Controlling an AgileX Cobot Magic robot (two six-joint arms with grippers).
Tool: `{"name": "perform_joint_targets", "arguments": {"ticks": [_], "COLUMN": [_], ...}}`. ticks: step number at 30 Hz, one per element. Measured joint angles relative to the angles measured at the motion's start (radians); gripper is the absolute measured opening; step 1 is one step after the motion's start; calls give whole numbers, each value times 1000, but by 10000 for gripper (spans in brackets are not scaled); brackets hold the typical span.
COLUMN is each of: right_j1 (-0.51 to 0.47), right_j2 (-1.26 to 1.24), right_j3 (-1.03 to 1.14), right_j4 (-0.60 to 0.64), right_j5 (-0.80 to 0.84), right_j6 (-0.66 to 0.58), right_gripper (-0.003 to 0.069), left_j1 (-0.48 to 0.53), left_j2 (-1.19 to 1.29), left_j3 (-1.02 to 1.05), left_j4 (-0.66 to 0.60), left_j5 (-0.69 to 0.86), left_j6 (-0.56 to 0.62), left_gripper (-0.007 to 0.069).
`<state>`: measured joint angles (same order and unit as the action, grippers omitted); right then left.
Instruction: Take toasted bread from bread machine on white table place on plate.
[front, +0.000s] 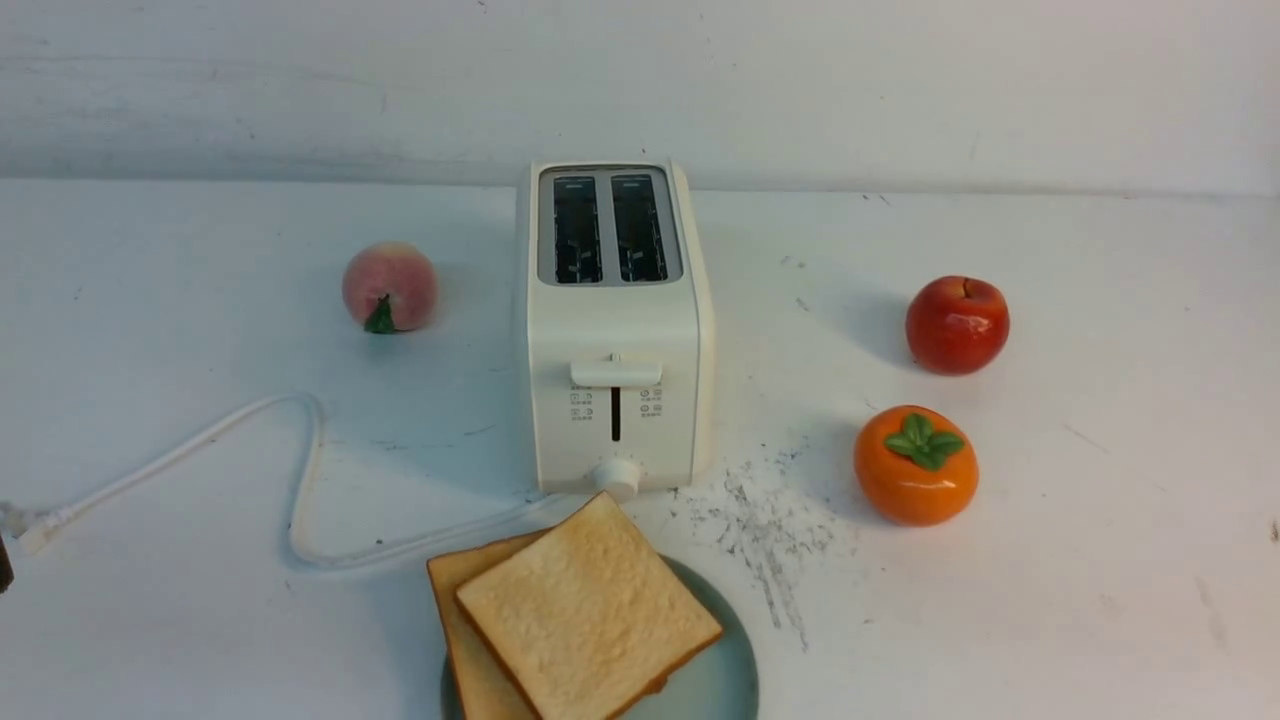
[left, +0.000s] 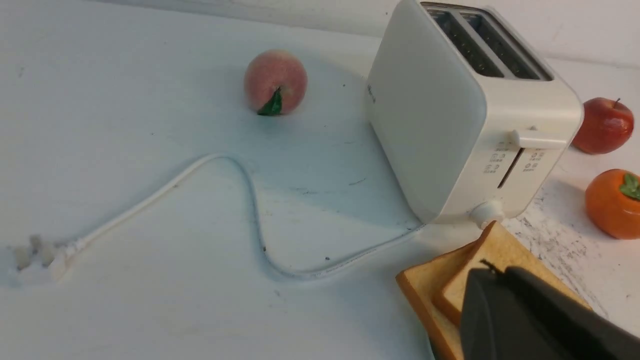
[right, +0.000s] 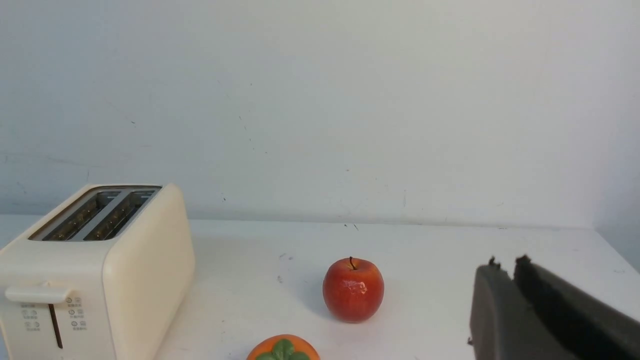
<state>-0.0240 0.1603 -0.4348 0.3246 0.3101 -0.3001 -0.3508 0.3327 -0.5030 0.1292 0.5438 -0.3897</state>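
Front view: the white table (front: 1050, 620) is seen spread wide, with the bread machine (front: 615, 330) stood upright at its middle, both slots empty and the lever raised. The plate (front: 715, 680) is set just in front of the knob, and the toasted bread (front: 585, 615) is laid on it as two overlapping slices. A peach (front: 390, 287) is placed left of the machine; an apple (front: 957, 325) and a persimmon (front: 915, 465) are placed right. The left gripper (left: 492, 267) is shown closed and empty to the left of the slices; the right gripper (right: 505, 262) is nearly closed, with nothing held.
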Motion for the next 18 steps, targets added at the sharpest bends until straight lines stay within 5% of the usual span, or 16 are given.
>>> {"name": "perform_joint_targets", "arguments": {"ticks": [7, 18], "right_j1": [0, 0], "right_j2": [0, 0], "right_j3": [0, 0], "right_j4": [0, 0], "right_j5": [0, 0], "right_j6": [0, 0], "right_gripper": [62, 80], "left_j1": [152, 314], "left_j2": [-100, -306], "left_j3": [172, 463], "left_j4": [-215, -277], "left_j5": [-211, -330], "left_j6": [246, 269], "left_gripper": [8, 18]}}
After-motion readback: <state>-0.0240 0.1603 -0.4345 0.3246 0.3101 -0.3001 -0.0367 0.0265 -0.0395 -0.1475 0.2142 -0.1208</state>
